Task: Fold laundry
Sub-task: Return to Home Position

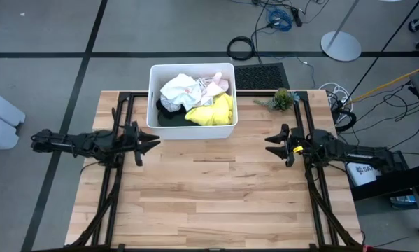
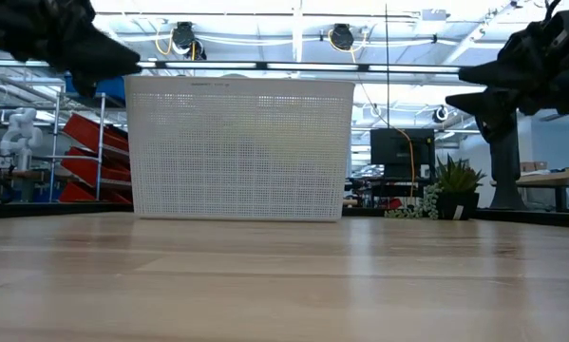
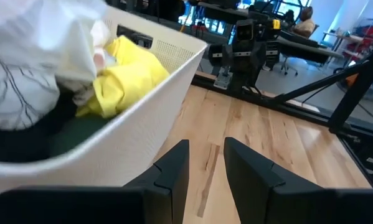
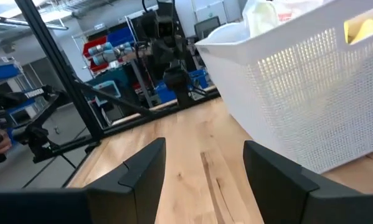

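Note:
The laundry lies piled in a white plastic bin (image 1: 192, 129) at the table's far middle: a white garment (image 1: 180, 89), a bright yellow one (image 1: 212, 110), a pink-and-white one (image 1: 216, 85) and dark cloth (image 1: 168, 115) underneath. My left gripper (image 1: 155, 143) hovers open just left of the bin's near left corner, pointing toward the table's right. My right gripper (image 1: 268, 144) hovers open to the right of the bin, pointing toward the table's left. Nothing is between either pair of fingers. In the left wrist view the yellow garment (image 3: 127, 78) shows over the bin's rim (image 3: 142, 112).
A small potted plant (image 1: 282, 99) stands at the table's far right, just beyond my right arm. Bare wooden tabletop (image 1: 216, 203) stretches from the bin to the near edge. Black frame rails (image 1: 314, 203) run along both sides of the table.

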Controlling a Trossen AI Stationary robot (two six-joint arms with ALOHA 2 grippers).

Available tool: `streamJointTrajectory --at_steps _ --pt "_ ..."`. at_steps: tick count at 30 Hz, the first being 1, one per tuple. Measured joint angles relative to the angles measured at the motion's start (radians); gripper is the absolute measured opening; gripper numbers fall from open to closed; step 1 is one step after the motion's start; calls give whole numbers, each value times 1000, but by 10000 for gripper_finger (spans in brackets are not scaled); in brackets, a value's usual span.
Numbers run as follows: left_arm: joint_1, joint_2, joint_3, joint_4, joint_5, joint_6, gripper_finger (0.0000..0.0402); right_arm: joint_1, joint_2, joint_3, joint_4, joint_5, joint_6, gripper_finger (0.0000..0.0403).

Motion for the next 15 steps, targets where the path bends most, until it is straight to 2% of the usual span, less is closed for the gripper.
streamJointTrajectory --at_steps 9,15 --pt "-16 -114 -169 113 -17 -28 109 0 -4 1 -6 0 -32 201" --pt "-16 -193 -226 109 -28 -36 109 0 -4 1 -13 1 -55 201"
